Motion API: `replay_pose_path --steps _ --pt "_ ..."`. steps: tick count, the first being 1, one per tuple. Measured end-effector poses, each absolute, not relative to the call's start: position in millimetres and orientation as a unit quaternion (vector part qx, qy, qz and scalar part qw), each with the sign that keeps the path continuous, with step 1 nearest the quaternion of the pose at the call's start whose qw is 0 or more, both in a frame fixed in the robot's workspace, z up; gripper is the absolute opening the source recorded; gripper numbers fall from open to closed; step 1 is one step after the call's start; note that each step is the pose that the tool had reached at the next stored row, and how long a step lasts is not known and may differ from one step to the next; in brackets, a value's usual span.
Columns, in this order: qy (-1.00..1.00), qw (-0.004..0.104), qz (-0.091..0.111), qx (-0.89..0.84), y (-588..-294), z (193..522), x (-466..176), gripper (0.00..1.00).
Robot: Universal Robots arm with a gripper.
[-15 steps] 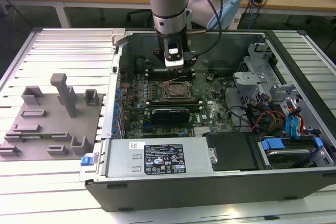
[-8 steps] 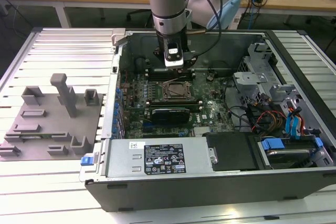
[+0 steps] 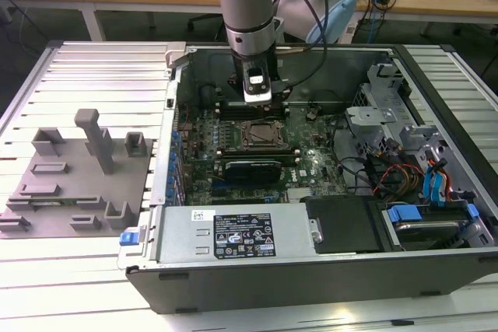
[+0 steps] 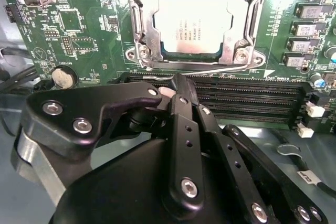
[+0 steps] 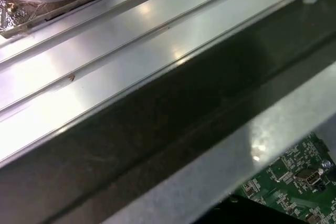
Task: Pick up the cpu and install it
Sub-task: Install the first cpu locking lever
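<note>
Where memory slots border it, cpu (image 4: 190, 20) sits socketed

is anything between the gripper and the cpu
Only parts of the socket. In the second wrist view the cpu already sits in the socket, its silvery top uncovered. The gripper hangs beside it over the memory slots, jaws closed and empty, with only the socket's metal frame and lever between.

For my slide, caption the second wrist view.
CPU seated in the motherboard socket, with the end effector shut over the memory slots.
</note>
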State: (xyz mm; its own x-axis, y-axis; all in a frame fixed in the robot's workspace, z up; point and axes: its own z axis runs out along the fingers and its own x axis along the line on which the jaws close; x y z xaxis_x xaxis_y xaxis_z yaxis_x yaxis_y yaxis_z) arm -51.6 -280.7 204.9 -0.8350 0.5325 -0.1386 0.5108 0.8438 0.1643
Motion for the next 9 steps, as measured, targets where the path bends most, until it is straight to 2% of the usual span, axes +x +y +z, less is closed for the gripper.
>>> replay_pose_path --steps 9 --pt "0.956 0.091 0.058 0.271 -281.0 196.5 -51.7 0.11"
